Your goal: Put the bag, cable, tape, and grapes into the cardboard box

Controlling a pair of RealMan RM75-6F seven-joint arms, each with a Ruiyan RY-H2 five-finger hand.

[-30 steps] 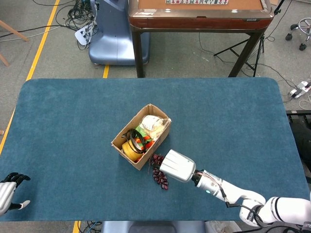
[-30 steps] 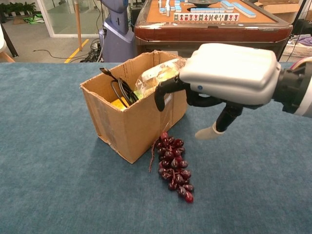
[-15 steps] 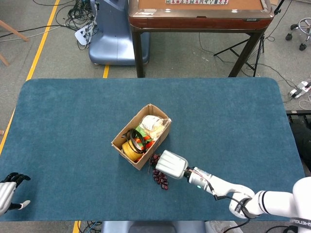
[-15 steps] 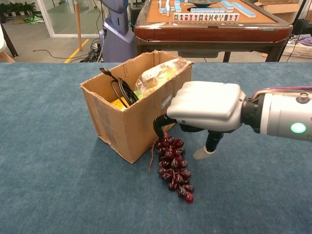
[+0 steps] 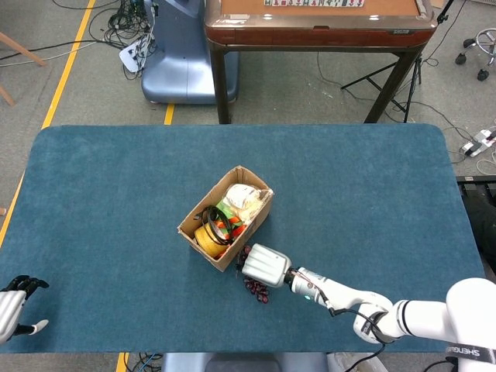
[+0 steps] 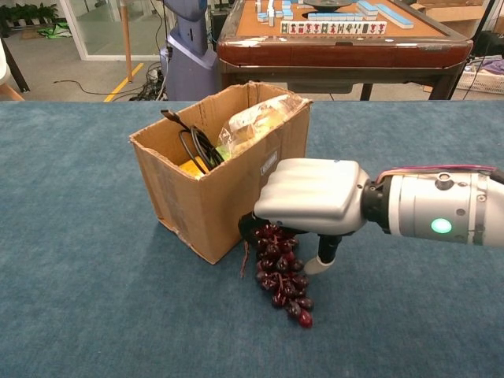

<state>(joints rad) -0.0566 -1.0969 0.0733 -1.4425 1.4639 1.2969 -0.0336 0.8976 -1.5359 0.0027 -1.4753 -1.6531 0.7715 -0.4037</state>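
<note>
Lowered since a second ago, the right hand [image 6: 311,201] now sits on the grapes [image 6: 281,272], which lie on the table [image 6: 94,299] beside the box [image 6: 209,185]. Whether its fingers have closed on the bunch is unclear. Next: grasp firmly, lift over the rim.

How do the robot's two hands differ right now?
The right hand is lowered over the grapes beside the cardboard box; the left hand sits at the table's near corner, nowhere near anything. The right's fingers curl down around the bunch; the left holds nothing.
</note>
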